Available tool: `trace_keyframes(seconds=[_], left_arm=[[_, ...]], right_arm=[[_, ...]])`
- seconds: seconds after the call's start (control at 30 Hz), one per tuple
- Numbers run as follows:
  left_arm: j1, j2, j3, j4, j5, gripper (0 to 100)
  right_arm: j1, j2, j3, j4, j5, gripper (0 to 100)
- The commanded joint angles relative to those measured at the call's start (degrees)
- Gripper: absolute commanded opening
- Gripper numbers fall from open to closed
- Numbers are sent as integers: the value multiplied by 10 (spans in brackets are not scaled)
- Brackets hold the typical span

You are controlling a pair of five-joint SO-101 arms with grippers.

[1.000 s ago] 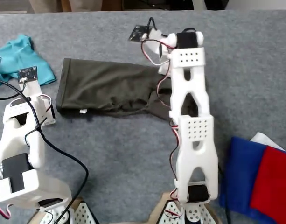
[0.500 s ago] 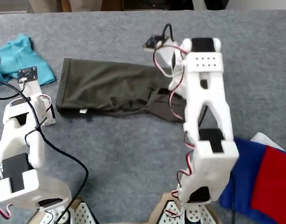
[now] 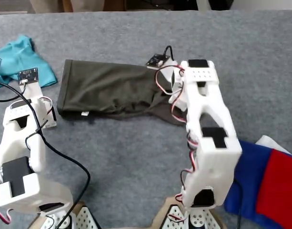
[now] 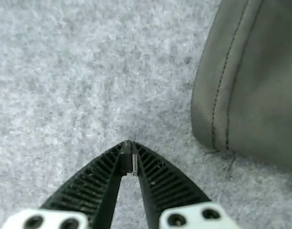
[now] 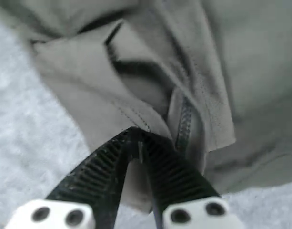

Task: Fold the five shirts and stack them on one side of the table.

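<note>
Olive shirt (image 3: 107,90): we find it lying flat across the middle of the table (image 3: 136,162), partly folded into a long band. Its left end is straight and neat; its right end is rumpled, with loose folds under the right arm (image 3: 205,124).
Shirt close up, right wrist view: we note a bunched fold and a stitched hem of the olive cloth (image 5: 222,57) running just past the fingertips.
Right gripper (image 5: 137,140): we see it low over the rumpled right end of the shirt, with the fingers pressed together tip to tip. We cannot tell whether any cloth is caught between them.
Left gripper (image 4: 128,155): we log the fingers pressed together with nothing in them. It sits over bare table, just beside the shirt's stitched left edge (image 4: 260,71) but apart from it.
Left arm (image 3: 22,143): we place it at the left side of the table, between the olive shirt and the table edge.
Teal shirt (image 3: 22,59): we mark it crumpled at the far left corner, apart from the olive one.
Blue shirt (image 3: 246,176) and red shirt (image 3: 279,186): we see them folded at the near right edge, the red lying on the blue. A white corner of cloth (image 3: 269,141) peeks out behind them.
Surface: we record grey, felt-like covering.
</note>
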Motion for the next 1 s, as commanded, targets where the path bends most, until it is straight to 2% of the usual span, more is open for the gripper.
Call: trace_keyframes(seconds=[0.0, 0.17, 0.4, 0.47, 0.57, 0.77, 0.97], left_arm=[[6, -5, 0, -6, -4, 21], [6, -5, 0, -6, -4, 21], [6, -5, 0, -6, -4, 21], [6, -5, 0, -6, -4, 21], [6, -5, 0, -6, -4, 21], [5, -5, 0, -6, -4, 21], [5, -5, 0, -6, -4, 21]], right_arm=[[19, 55, -126, 3, -6, 6], [24, 139, -287, 55, 4, 9], [-7, 163, -484, 258, 5, 5], [-12, 165, -521, 288, 4, 5], [-19, 153, -514, 287, -14, 5], [-54, 109, -406, 282, -39, 5], [-65, 103, -329, 229, -77, 5]])
